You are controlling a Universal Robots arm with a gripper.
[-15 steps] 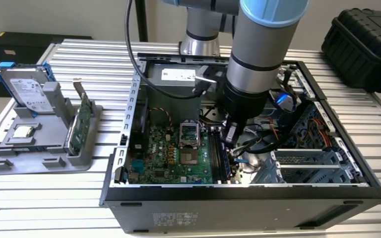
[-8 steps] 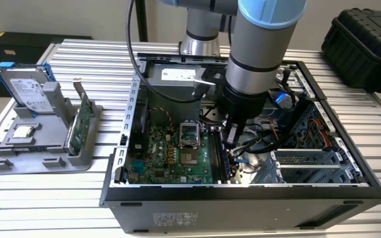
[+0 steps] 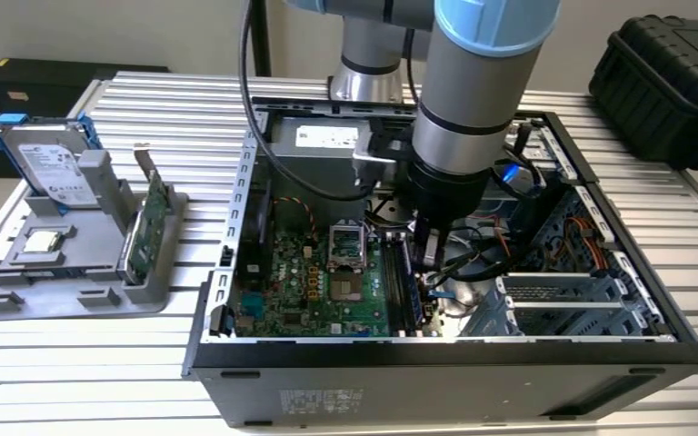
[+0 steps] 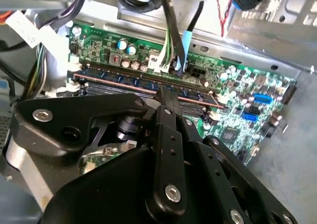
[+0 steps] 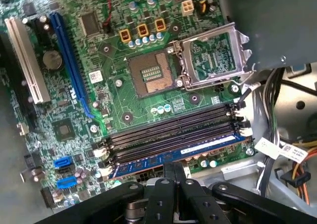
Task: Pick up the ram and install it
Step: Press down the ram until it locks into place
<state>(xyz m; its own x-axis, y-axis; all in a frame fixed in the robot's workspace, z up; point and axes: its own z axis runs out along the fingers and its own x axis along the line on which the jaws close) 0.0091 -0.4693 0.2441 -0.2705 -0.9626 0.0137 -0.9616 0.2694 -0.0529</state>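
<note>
Looking across the exterior view, one robot arm [image 3: 476, 100] reaches down into one open computer case [image 3: 446, 272] that lies on a slatted metal surface [image 3: 83, 363]. The gripper [image 3: 428, 245] sits low over the memory slots beside the green motherboard [image 3: 313, 282]. Toward the exterior view's left, one grey holder [image 3: 70, 272] carries one silver hard drive [image 3: 52, 168] in a blue frame, one green circuit card [image 3: 153, 227] standing on edge, and one small square chip [image 3: 43, 242]. One black case [image 3: 671, 82] rests at the exterior view's far right.

In the second wrist view, the gripper [image 4: 166, 92] has its two fingers drawn close together over the top edge of the ram [image 4: 129, 83], one long dark blue stick standing in its slot along the motherboard [image 4: 237, 110]. Whether the fingers actually pinch the stick I cannot tell. A bundle of cables [image 4: 171, 35] drops to a connector just behind it.

In the first wrist view, the ram [image 5: 198, 150] occupies the slot nearest the gripper [image 5: 173, 172], whose fingers meet at its edge. Three empty black slots [image 5: 168, 132] run parallel beside it, making four in all. One open processor socket [image 5: 151, 75] shows, with its metal lid [image 5: 213, 55] raised, plus one long blue expansion slot [image 5: 72, 65] and one white one [image 5: 27, 60].
</note>
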